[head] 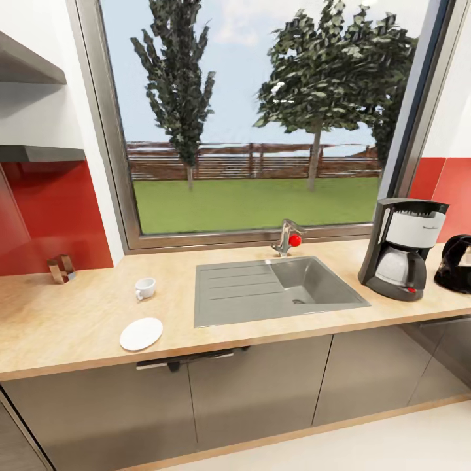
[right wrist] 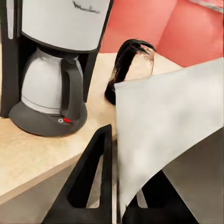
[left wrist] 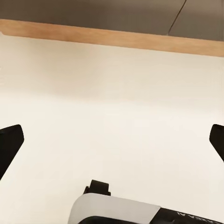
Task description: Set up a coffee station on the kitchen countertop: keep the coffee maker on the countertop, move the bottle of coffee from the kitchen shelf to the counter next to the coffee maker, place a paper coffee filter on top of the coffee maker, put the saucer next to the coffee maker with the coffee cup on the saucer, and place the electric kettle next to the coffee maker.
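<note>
filter (right wrist: 163,135): a pale paper sheet pinched between the right gripper's (right wrist: 122,186) dark fingers (right wrist: 91,177), standing up in front of the kettle.
right gripper: clamped on the filter, low at the counter's front edge, near the coffee maker.
coffee maker (head: 403,248): upright on the counter (head: 78,327), right of the sink (head: 275,291); black frame, white top, grey carafe, red switch at the base.
kettle (head: 456,263): black, just beside the coffee maker, on its right, at the frame's edge.
cup (head: 145,288): white, on the counter left of the sink, apart from the saucer.
saucer (head: 141,333): white, bare, nearer the counter's front than the cup.
left gripper (left wrist: 112,140): fingers spread wide apart, holding nothing, over pale floor (left wrist: 112,93).
tap (head: 286,237): behind the sink, red knob.
window (head: 255,118): trees, fence, lawn.
</note>
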Available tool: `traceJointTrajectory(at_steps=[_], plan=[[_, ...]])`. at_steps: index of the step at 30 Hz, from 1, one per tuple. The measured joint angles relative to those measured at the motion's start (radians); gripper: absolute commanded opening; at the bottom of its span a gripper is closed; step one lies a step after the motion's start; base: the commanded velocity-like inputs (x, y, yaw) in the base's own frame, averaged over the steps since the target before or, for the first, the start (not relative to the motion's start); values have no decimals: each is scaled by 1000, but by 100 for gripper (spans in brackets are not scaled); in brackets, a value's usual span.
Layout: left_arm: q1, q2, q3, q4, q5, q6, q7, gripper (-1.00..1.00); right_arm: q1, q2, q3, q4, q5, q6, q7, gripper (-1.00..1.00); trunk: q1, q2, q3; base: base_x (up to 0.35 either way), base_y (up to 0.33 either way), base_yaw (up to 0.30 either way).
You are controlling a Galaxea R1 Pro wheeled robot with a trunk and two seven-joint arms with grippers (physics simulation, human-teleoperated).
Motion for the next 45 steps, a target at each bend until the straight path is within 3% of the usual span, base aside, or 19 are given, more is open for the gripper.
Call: traceJointTrajectory(at_steps=[7,9,10,11,12,13,19,21,22,25,27,28,29,34,35,38,39,42,45], plan=[[0,-2,-4,1,0,3,-1,100,-116,-115,2,2,-3,46,0,-100,0,0,0,0,0,0],[0,-4,-5,2,-1,5,-1,100,-208,-177,11,26,1,54,1,-100,0,0,0,0,0,0],[0,-4,-5,3,-1,5,-1,100,-237,-190,19,41,-4,54,2,-100,0,0,0,0,0,0],[0,-5,-5,5,-1,5,-1,100,-308,-208,65,94,-5,56,12,-100,0,0,0,0,0,0],[0,-7,-5,21,-1,5,-2,100,-490,-227,227,285,-7,57,71,-100,0,1,0,0,0,0],[0,-8,-5,27,-1,5,-2,100,-594,-228,310,345,-6,57,96,-100,0,0,0,0,0,0],[0,-18,-4,36,-2,5,-2,100,-853,-212,489,539,-8,58,248,-100,0,0,0,0,0,0],[0,-20,-3,37,-2,5,-2,100,-946,-188,560,621,-8,59,340,-100,0,0,0,0,0,0],[0,-21,-2,38,-2,6,-3,100,-1017,-155,618,689,-14,60,430,-100,0,0,0,0,0,0],[0,-22,-1,39,-2,6,-3,100,-1074,-91,660,749,-10,60,524,-100,0,0,0,0,0,0],[-1,-22,-1,40,-2,6,-3,100,-1107,32,680,824,-16,60,580,-100,0,0,0,0,0,0],[0,-22,0,40,-2,6,-3,100,-1148,121,684,930,-3,57,595,-100,0,0,0,0,0,0],[0,-22,0,41,-2,6,-3,100,-1171,177,684,986,-15,60,597,-100,0,0,0,0,0,0],[0,-23,0,57,-2,6,-2,100,-1224,263,701,1133,28,58,632,-100,0,0,0,0,0,0],[0,-23,-1,74,-2,6,-2,100,-1235,283,806,1167,92,60,816,-100,0,0,0,0,0,0],[0,-23,-1,77,-2,6,-2,100,-1239,285,881,1171,162,52,982,-100,0,0,0,0,0,0],[0,-22,-1,79,-2,6,-1,100,-1240,283,913,1172,210,49,1083,-100,0,0,0,0,0,0],[0,-23,0,80,-2,6,-1,100,-1243,281,953,1174,359,23,1276,-100,0,0,0,0,0,0],[0,-23,0,81,-2,6,-1,100,-1243,280,966,1176,441,-16,1368,-100,0,0,0,0,0,0]])
